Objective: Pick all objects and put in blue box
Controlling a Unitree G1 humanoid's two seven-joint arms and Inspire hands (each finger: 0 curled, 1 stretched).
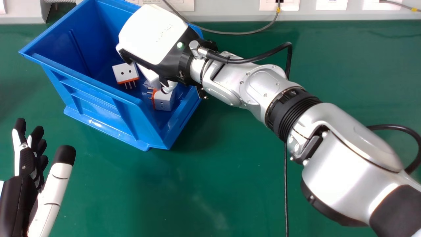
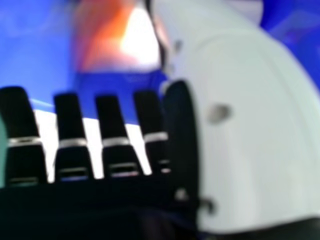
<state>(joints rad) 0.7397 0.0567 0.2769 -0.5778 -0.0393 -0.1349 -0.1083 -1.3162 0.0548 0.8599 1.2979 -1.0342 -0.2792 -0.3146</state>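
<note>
From where I'm standing, the blue box [image 1: 98, 110] is sitting at the far left of the green table [image 1: 210, 184], near the wall sockets [image 1: 279, 4]. A grey cord [image 1: 230, 33] is drooping from the sockets along the table's back, and a thin black cable [image 1: 285, 197] is running out from beneath the right arm [image 1: 256, 85] toward the near edge. The arm is stretching across the table, and the right hand [image 1: 153, 34] is hanging over the box, blocking my sight of its far right part.

Inside, one white adapter [image 1: 124, 72] with an orange band is resting with its prongs pointing nearward; a second adapter [image 1: 164, 100] is lying with its prongs pointing left, just beside the hand. A white piece between them is half disappearing under the hand, and I can't tell what it is. In the right hand view, the fingers [image 2: 116, 132] are standing fairly straight with gaps between them, beyond them a blurred patch of orange and white. The left hand [image 1: 16, 200] is waiting at the lower left, fingers extended, thumb apart, its wrist being cut off by the view's edge.
</note>
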